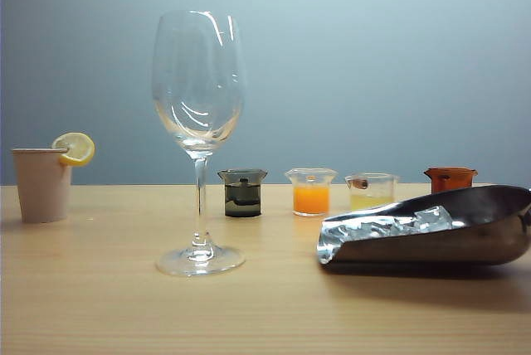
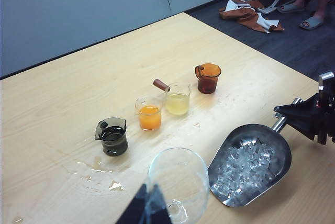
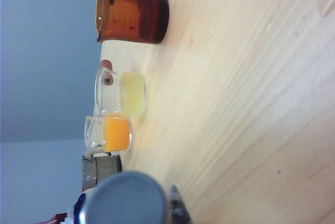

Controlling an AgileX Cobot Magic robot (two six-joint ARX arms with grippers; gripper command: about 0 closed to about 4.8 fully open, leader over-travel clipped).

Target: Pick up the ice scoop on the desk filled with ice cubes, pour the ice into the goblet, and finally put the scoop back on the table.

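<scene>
The goblet (image 1: 197, 81) stands upright and empty, left of the middle of the desk (image 1: 99, 297). To its right lies the steel ice scoop (image 1: 473, 239), mouth towards the goblet and loaded with ice cubes (image 1: 398, 224). It sits at table height, and I cannot tell whether it touches the wood. My right gripper (image 2: 294, 115) is shut on the scoop's handle (image 2: 281, 123). The handle's round end (image 3: 125, 199) shows at the bottom left of the right wrist view, with one finger (image 3: 175, 208) beside it. My left gripper (image 2: 149, 209) hangs shut above and in front of the goblet rim (image 2: 178, 182), holding nothing.
A beige cup with a lemon slice (image 1: 41, 185) stands at the far left. A row of small beakers stands behind: dark (image 1: 242, 193), orange (image 1: 311, 192), yellow (image 1: 371, 192) and amber (image 1: 450, 178). Spilled water (image 2: 99, 174) wets the wood near the dark beaker.
</scene>
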